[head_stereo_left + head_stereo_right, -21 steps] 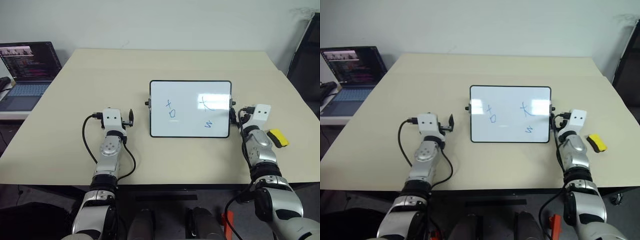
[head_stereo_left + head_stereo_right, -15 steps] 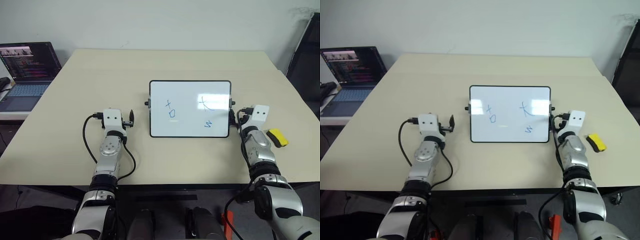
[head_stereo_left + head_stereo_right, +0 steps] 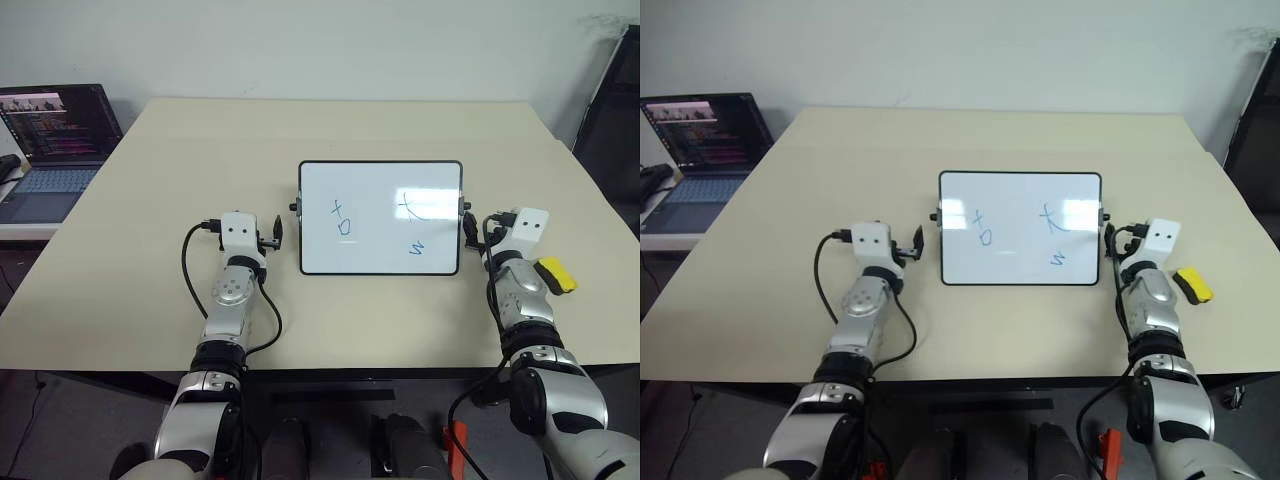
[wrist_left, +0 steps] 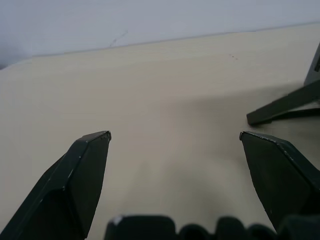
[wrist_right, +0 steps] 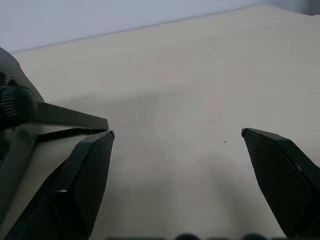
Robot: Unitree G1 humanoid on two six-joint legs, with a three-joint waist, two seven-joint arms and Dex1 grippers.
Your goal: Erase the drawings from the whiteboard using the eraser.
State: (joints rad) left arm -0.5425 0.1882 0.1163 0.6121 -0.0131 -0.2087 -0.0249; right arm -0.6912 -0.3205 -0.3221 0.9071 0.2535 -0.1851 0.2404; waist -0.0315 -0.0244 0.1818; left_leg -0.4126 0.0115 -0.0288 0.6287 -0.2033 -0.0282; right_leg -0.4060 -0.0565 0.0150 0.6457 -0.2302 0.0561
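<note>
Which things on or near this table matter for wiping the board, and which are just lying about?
For the job:
- whiteboard, standing mid-table
- drawings in blue marker on it
- eraser, on the table beside the right arm, not held

Lying about:
- laptop, open on a side surface past the table's left edge

Laptop [image 3: 45, 150] cut by the frame edge.

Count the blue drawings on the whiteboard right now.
3. A cross with a small square on the whiteboard's left half, a crossed curve upper right, a "w"-like squiggle lower right. None look hidden.
</note>
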